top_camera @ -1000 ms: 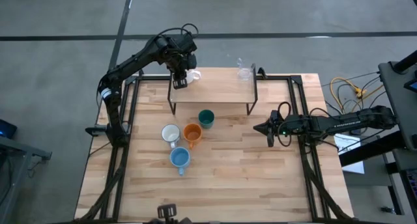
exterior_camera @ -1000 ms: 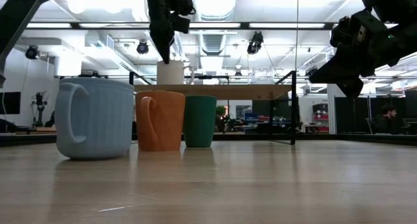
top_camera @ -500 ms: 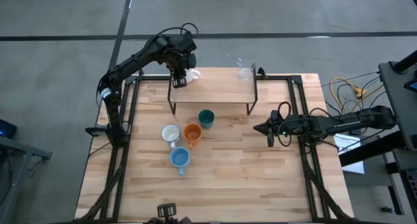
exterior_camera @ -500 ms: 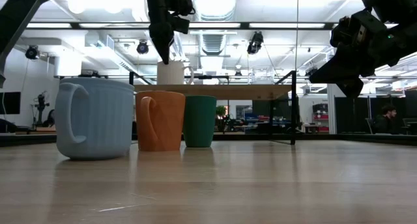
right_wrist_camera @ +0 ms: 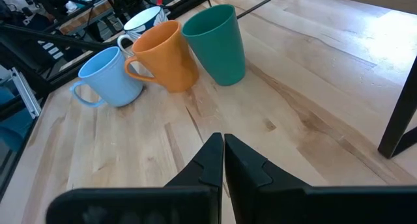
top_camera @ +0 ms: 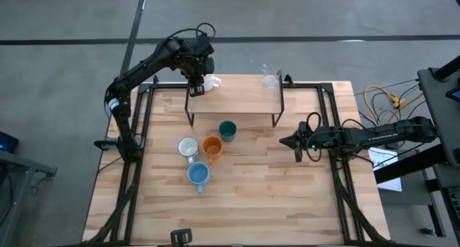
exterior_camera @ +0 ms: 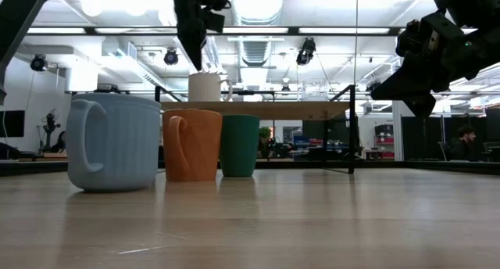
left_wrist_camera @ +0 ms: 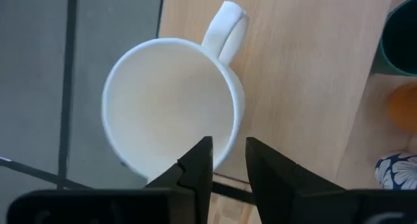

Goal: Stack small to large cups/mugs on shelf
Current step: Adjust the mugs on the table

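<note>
Left gripper (left_wrist_camera: 225, 160) above white mug (left_wrist_camera: 171, 103) on the shelf's (top_camera: 241, 102) left end, fingers slightly apart, mug looks released; right gripper (right_wrist_camera: 223, 154) shut, idle; four cups remain on table (top_camera: 273, 189).

Yellow cables (top_camera: 379, 98) lie beside the wooden table (top_camera: 287, 197)

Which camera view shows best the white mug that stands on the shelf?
The left wrist view: the white mug fills it, with rim, inside and handle clear. The high view shows only a bit beside the left arm; the low view shows its side; the right wrist view misses it.
</note>
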Tool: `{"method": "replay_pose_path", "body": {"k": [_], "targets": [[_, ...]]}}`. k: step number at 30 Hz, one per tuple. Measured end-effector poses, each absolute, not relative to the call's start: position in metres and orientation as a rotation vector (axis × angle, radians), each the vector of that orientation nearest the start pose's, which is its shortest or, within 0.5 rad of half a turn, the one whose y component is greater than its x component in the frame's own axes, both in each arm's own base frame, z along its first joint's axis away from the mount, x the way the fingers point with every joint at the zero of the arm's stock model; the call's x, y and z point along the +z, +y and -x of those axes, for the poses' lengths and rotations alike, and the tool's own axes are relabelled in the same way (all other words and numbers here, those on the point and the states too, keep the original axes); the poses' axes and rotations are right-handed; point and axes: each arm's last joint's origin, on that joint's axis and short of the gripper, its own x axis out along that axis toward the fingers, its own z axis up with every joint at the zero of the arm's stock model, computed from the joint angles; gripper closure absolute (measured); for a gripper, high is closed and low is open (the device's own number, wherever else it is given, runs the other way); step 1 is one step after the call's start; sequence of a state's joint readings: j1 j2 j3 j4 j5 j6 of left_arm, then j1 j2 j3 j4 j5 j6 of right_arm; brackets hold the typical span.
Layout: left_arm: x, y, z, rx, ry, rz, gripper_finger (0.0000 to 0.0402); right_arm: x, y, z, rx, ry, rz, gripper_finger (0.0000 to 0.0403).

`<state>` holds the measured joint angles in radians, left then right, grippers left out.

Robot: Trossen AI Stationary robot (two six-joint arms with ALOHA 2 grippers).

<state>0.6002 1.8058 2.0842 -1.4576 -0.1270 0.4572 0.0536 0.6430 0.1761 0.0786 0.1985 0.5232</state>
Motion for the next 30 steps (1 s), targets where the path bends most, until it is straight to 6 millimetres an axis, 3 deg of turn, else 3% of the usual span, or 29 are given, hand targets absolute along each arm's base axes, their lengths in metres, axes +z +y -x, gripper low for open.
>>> {"method": "replay_pose_path", "body": {"k": [8,11,16,20,25,30], "targets": [[0.428,0.155,-0.262,0.311,1.147,-0.125,0.0324,0.169,0.002,-0.144,-0.24,0.338,-0.467,0.0394],[0.44,0.129,-0.257,0.259,1.088,-0.137,0.0329,0.169,0.002,-0.144,-0.24,0.338,-0.467,0.0394],[0.457,0.082,-0.248,0.167,0.999,-0.153,0.0387,0.169,0.002,-0.144,-0.242,0.338,-0.466,0.0394],[0.465,0.051,-0.236,0.132,0.931,-0.108,0.0399,0.169,0.002,-0.144,-0.248,0.336,-0.465,0.0394],[0.453,0.016,-0.232,0.057,0.858,-0.059,0.0401,0.169,0.002,-0.144,-0.252,0.335,-0.464,0.0394],[0.415,-0.009,-0.225,0.018,0.813,0.039,0.0401,0.169,0.002,-0.144,-0.251,0.331,-0.465,0.0394]]}}
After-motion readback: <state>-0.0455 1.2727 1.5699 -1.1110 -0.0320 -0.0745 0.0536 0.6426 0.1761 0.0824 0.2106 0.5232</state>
